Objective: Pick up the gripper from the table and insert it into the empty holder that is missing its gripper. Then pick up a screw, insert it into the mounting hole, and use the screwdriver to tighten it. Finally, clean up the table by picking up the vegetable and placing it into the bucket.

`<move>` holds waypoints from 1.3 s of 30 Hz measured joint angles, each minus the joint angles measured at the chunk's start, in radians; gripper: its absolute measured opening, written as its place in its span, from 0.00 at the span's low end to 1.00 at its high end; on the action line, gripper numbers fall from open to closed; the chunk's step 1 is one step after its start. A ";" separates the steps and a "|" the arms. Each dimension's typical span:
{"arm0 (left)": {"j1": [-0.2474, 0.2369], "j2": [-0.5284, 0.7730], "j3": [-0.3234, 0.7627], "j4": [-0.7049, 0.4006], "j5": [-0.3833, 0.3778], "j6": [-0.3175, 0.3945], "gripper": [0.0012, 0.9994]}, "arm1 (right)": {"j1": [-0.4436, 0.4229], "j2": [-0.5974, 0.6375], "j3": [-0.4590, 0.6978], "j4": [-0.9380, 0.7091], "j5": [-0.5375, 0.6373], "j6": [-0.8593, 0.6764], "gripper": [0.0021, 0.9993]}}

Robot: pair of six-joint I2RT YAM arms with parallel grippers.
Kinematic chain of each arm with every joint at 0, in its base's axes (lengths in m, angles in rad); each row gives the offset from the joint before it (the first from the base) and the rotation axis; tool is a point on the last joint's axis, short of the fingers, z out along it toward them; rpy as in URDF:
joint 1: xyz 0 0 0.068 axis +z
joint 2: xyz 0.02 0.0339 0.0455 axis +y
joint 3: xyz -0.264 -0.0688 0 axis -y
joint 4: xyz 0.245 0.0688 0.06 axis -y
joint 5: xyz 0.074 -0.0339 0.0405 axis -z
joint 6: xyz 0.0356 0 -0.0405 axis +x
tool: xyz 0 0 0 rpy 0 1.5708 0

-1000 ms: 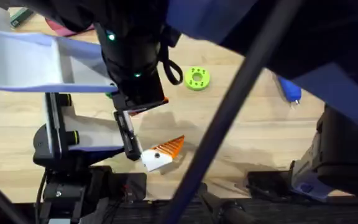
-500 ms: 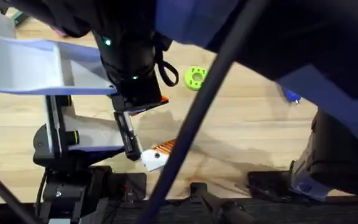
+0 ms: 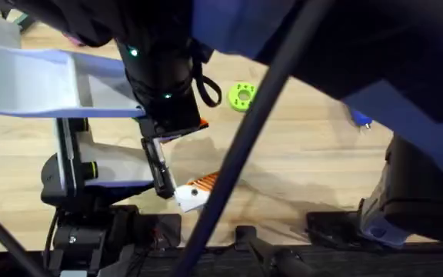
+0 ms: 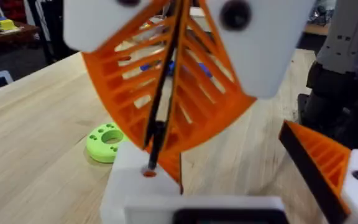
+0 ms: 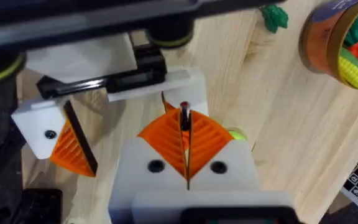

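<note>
My right gripper [image 5: 186, 149] is shut on a thin dark screw [image 5: 184, 115] with a reddish end. In the left wrist view the right gripper [image 4: 166, 118] holds the screw's tip [image 4: 148, 172] at a hole in the white holder [image 4: 129, 186] on my left gripper's jaw. My left gripper [image 4: 235, 165] is open; its other finger carries an orange ribbed wedge [image 4: 319, 158], also visible overhead [image 3: 206, 185]. An orange edge shows at the holder, and I cannot tell how it sits. The green vegetable [image 5: 273, 16] lies near the orange bucket [image 5: 319, 43]. The blue screwdriver [image 3: 361, 119] lies at the right, mostly hidden.
A green round disc [image 3: 242, 96] lies on the wood table [image 3: 306, 169] just beyond the grippers. Dark, blurred shapes and blue cloth close under the overhead camera hide much of the table's far and right parts. The bucket holds colourful toys [image 5: 353, 59].
A dark blurred bar close under the overhead camera has shifted left, now crossing the orange wedge and the blue cloth hides more of the screwdriver. Both grippers have stayed in place.
</note>
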 joint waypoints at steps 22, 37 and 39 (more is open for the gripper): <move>0.000 0.000 0.000 0.000 0.000 0.000 0.99 | 0.000 0.017 0.000 0.005 0.000 0.000 0.00; 0.000 0.000 0.000 0.000 0.000 0.000 0.99 | 0.000 0.018 0.000 0.003 0.000 0.000 0.00; 0.000 0.000 0.000 0.000 0.000 0.000 0.99 | 0.000 0.018 0.000 0.003 0.000 0.000 0.00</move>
